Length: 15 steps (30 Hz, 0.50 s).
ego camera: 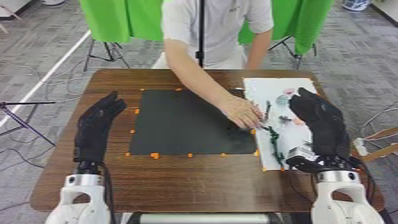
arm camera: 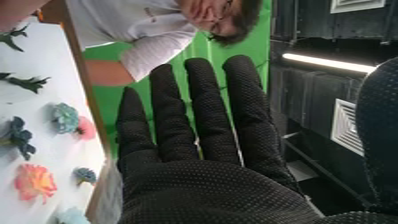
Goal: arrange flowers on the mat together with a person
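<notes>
- The left hand (ego camera: 96,122) hangs over the left side of the counter (ego camera: 75,182), fingers partly curled.
- The right hand (ego camera: 322,121) hangs over the white board (ego camera: 258,89), fingers straight and a little apart.
- The person's hand (ego camera: 240,111) is at the black mat's (ego camera: 182,125) right edge, beside the green stems (ego camera: 274,141); I can't tell if it touches them.
- The pink flower (arm camera: 35,181) and blue-green flower (arm camera: 65,118) lie on the board.

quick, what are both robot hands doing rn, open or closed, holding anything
Left hand: partly open, holding nothing.
Right hand: open, fingers straight, holding nothing.
</notes>
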Tool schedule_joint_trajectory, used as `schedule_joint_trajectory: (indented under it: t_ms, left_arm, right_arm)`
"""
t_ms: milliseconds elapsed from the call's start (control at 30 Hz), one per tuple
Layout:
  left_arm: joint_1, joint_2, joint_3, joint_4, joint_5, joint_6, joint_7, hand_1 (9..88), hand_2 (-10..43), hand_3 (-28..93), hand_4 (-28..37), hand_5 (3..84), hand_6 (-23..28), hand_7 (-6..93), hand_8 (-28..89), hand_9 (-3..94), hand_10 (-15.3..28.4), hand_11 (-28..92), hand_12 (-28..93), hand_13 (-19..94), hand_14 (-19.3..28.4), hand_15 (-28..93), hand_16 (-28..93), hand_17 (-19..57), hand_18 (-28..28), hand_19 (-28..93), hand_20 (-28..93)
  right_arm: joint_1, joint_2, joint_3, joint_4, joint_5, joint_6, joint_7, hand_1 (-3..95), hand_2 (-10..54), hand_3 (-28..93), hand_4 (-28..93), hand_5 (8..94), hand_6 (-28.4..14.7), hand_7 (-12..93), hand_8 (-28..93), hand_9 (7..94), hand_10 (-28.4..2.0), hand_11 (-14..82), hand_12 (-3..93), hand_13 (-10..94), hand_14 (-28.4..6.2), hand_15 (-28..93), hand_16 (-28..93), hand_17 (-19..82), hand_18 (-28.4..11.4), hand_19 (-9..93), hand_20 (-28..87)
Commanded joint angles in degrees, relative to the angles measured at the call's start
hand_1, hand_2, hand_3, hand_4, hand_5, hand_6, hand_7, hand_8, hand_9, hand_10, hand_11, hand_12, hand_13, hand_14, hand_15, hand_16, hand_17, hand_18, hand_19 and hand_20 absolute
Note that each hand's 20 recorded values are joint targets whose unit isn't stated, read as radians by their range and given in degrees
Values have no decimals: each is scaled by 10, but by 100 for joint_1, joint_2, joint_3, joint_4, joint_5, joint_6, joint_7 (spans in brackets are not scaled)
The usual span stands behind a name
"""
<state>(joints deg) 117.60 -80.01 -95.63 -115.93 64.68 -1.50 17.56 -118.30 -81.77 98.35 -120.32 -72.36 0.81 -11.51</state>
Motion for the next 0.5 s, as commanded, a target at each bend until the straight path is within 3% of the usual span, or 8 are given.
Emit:
schedule_joint_trajectory:
  t_ms: [33, 500]
  left_arm:
    - [58, -45, -54, -2, -14, 8, -58, 273, -86, 653, -201, 452, 28, 137, -66, 437, 120, 146, 161, 342, 154, 124, 56, 46, 112, 19, 178]
    - [105, -49, -99, -14, -37, 21, -68, 273, -88, 656, -199, 451, 29, 136, -66, 435, 119, 146, 162, 341, 152, 125, 54, 48, 110, 14, 176]
  right_arm:
    - [-127, 13, -16, -69, 0, 95, -33, 171, -77, 760, -201, 497, -14, 165, -104, 507, -147, 72, 149, 383, -151, 120, 235, 132, -161, 159, 278]
    - [-127, -10, -36, -71, -3, 87, -18, 187, -95, 761, -203, 497, -13, 168, -106, 508, -142, 74, 150, 388, -150, 119, 243, 131, -163, 170, 277]
